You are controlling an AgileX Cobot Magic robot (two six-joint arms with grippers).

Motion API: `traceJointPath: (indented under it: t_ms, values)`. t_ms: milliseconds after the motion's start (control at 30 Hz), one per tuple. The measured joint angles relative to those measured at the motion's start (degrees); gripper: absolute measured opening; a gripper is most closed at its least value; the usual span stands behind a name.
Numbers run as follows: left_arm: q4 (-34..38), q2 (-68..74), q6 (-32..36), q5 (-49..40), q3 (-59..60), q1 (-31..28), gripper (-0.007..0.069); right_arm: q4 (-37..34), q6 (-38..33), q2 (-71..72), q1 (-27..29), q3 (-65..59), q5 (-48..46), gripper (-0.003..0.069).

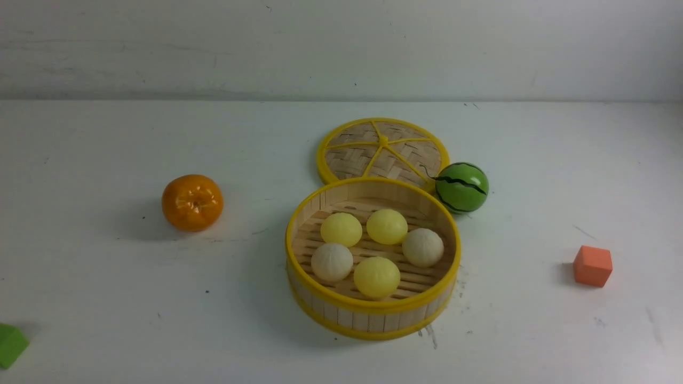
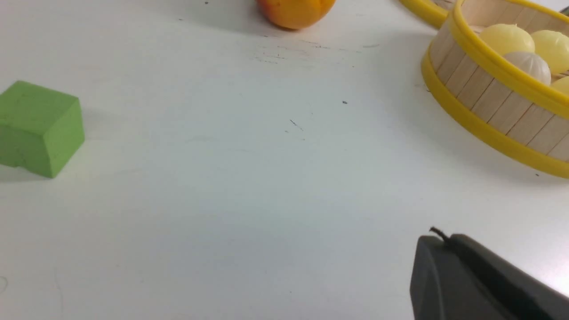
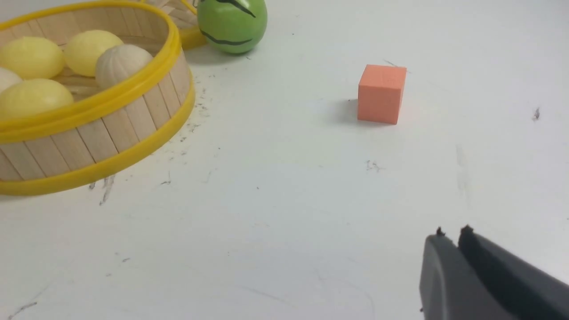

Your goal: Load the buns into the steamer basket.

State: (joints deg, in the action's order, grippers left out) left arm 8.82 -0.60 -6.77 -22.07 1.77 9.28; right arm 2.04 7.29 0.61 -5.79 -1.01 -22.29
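The steamer basket stands in the middle of the table with several buns inside. Three are pale yellow. Two are off-white. Neither gripper shows in the front view. In the left wrist view my left gripper hangs low over bare table, shut and empty, apart from the basket. In the right wrist view my right gripper has its fingers together with nothing between them, well away from the basket.
A flat woven lid lies behind the basket, with a green watermelon ball beside it. An orange fruit sits to the left. There is an orange cube at the right and a green block at the front left.
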Motion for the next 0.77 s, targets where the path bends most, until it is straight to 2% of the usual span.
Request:
traceJointPath:
  t_ms: [767]
  values:
    - [0.00,0.00,0.00,0.00,0.00,0.00,-0.0013,0.00,0.00,0.00,0.00,0.00,0.00,0.0070]
